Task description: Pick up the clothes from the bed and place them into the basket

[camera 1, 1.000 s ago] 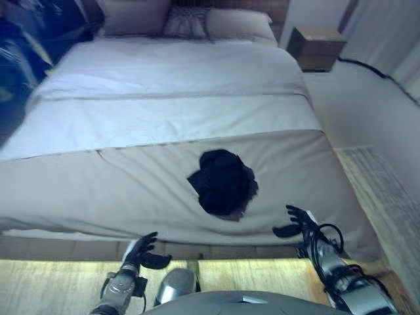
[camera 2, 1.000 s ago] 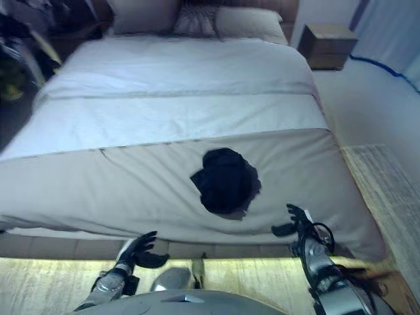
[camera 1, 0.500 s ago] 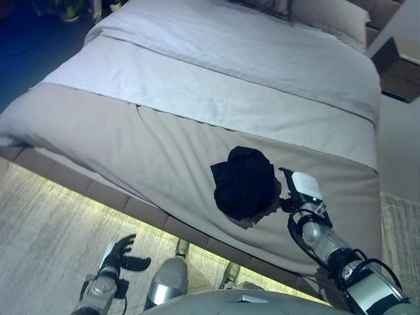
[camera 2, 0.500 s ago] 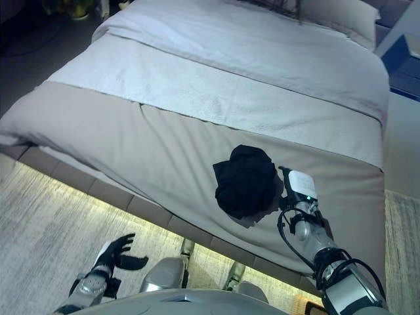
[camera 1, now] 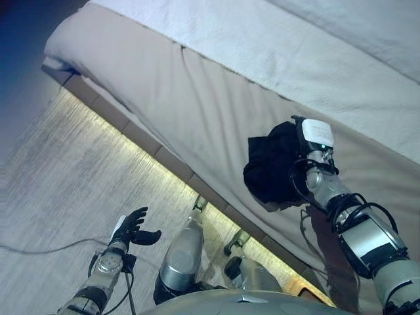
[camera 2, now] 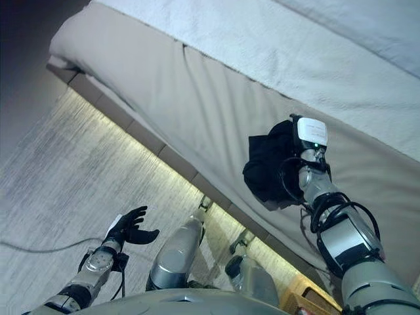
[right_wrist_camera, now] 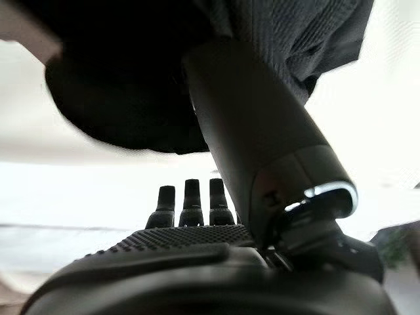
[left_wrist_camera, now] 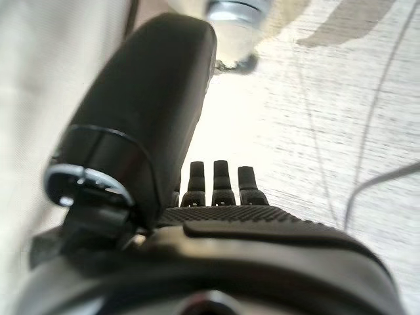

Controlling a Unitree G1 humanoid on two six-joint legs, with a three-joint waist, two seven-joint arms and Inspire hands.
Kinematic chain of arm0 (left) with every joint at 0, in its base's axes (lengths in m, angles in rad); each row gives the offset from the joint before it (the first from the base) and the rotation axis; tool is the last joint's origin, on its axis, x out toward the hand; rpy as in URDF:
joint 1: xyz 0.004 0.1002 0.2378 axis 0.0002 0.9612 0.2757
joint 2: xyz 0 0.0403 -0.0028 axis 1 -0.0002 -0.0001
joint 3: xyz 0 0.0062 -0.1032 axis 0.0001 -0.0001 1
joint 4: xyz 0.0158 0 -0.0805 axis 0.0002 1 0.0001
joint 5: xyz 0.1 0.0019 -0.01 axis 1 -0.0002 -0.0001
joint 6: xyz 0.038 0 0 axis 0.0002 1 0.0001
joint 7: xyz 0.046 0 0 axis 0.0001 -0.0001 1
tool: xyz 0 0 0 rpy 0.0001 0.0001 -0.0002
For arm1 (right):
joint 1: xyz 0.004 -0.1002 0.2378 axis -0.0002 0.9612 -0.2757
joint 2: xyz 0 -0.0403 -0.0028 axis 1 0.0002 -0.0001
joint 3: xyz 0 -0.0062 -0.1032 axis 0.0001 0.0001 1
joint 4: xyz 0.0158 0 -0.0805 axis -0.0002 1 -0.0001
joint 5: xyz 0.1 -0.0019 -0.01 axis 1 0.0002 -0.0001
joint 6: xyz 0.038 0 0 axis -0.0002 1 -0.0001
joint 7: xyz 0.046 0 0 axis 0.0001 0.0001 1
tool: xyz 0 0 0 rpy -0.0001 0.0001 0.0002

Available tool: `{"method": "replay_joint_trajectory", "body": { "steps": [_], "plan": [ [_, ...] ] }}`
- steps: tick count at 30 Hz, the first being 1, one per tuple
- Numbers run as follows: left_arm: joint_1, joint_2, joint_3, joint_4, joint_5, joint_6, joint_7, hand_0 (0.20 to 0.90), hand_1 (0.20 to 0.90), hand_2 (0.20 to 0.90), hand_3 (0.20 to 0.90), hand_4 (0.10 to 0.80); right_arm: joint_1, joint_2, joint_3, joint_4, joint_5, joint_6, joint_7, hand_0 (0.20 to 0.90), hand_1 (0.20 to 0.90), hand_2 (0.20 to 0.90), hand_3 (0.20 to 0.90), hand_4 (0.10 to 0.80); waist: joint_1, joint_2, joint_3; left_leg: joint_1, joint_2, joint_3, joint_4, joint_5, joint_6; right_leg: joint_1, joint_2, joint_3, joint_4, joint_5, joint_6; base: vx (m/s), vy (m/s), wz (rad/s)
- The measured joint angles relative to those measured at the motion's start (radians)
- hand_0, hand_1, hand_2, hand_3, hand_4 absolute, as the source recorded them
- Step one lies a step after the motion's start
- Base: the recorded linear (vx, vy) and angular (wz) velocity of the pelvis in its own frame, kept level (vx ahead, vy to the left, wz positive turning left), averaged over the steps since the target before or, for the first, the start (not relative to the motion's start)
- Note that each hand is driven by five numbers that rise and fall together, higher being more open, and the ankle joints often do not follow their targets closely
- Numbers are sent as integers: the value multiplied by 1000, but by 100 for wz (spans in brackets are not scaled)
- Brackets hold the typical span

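— How far had we got?
— Barely started. The dark clothes (camera 1: 272,167) lay bunched on the bed (camera 1: 216,105), right of centre in frame; the basket only partly in view at the bottom edge. Our right hand (camera 1: 314,141) touched them, fingers straight, gripping nothing. Our left hand (camera 1: 133,228) hung relaxed, lower left.
— Their long axis?
— Upper right to lower left, we judged.

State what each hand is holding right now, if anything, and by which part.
Nothing is held. The right hand reaches the dark clothes on the bed with straight fingers, its thumb against the cloth's edge, not closed round it. The left hand hangs open over the floor.
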Motion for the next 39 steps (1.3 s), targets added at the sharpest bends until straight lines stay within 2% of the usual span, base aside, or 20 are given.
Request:
{"method": "replay_joint_trajectory", "body": {
  "steps": [3,5,8,12,17,18,19,24,27,29,31,32,35,39],
  "plan": [
    [-21,13,-3,-1,-10,-5,0,900,900,900,900,800,-74,-1,27,27,37,37,62,900,900,900,900,800,4,2,32,-74,-16,-2,89,-21,-3,-101,-47,-4,172,-76,-9,-4,11,10],
    [-41,18,-3,-3,-13,-18,2,900,900,900,900,800,-109,-1,27,39,90,79,118,900,900,900,900,800,14,4,55,-115,-30,-2,147,-42,19,-161,-80,7,284,-123,-13,-5,20,10],
    [-45,22,-3,-41,-14,-27,1,900,900,900,900,800,-117,3,26,64,151,99,181,900,900,900,900,800,24,7,63,-160,-51,1,213,-78,28,-217,-117,15,379,-162,-18,8,33,6],
    [-43,34,-3,-93,-15,-28,1,900,900,900,900,800,-116,8,25,70,185,85,217,900,900,900,900,800,18,8,63,-181,-54,7,232,-92,41,-245,-132,33,413,-169,-13,6,4,-5],
    [-42,44,-3,-114,-15,-40,0,900,900,900,900,800,-124,22,24,89,195,84,222,900,900,900,900,800,20,10,62,-189,-52,13,223,-92,41,-268,-133,44,422,-169,-13,8,-23,-5],
    [-40,45,-3,-117,-15,-40,0,900,900,900,900,800,-124,23,24,94,195,88,221,851,851,851,842,742,22,11,61,-189,-51,13,220,-92,40,-269,-133,44,423,-169,-13,12,-22,6],
    [-39,46,-3,-118,-15,-40,0,900,900,900,900,800,-122,25,23,100,195,99,220,300,300,300,200,100,23,11,61,-186,-51,13,211,-92,40,-270,-133,43,422,-168,-13,8,-19,6],
    [-7,45,-5,-118,-15,-41,-6,900,900,900,900,800,-118,37,-20,132,216,123,169,300,300,300,200,100,28,36,38,-168,-49,12,187,-88,35,-260,-131,42,409,-168,-13,-3,-41,3],
    [24,45,-7,-117,-14,-42,-11,900,900,900,900,800,-89,41,-47,149,275,126,114,300,300,300,200,100,29,67,9,-138,-48,8,173,-70,21,-228,-126,37,388,-167,-14,0,-58,1],
    [35,45,-8,-117,-14,-42,-11,900,900,900,900,800,-69,41,-73,157,310,125,105,300,300,300,200,100,29,75,-4,-126,-47,8,169,-64,20,-214,-122,37,378,-166,-15,0,-49,-2],
    [41,47,-9,-117,-13,-48,-11,900,900,900,900,800,-47,41,-105,174,369,118,94,300,300,300,200,100,27,78,-12,-108,-38,10,155,-53,30,-192,-110,36,354,-164,-14,1,-47,-5],
    [41,47,-10,-117,-13,-51,-11,900,900,900,900,800,-39,42,-134,178,414,112,87,300,300,300,200,100,26,78,-12,-101,-35,12,153,-47,37,-181,-103,36,345,-162,-14,-2,-36,-6],
    [41,46,-13,-117,-12,-66,-11,900,900,900,900,800,-17,40,-234,195,607,58,80,300,300,300,200,100,17,78,-13,-72,-28,12,139,-38,38,-152,-93,36,319,-158,-18,4,-5,-3],
    [57,44,-10,-101,-3,-89,-11,900,900,900,900,800,59,42,-457,206,1009,-75,145,300,300,300,200,100,-1,78,-15,-12,-14,27,106,-33,42,-89,-68,42,260,-137,-25,-43,96,-12]
  ]
}}
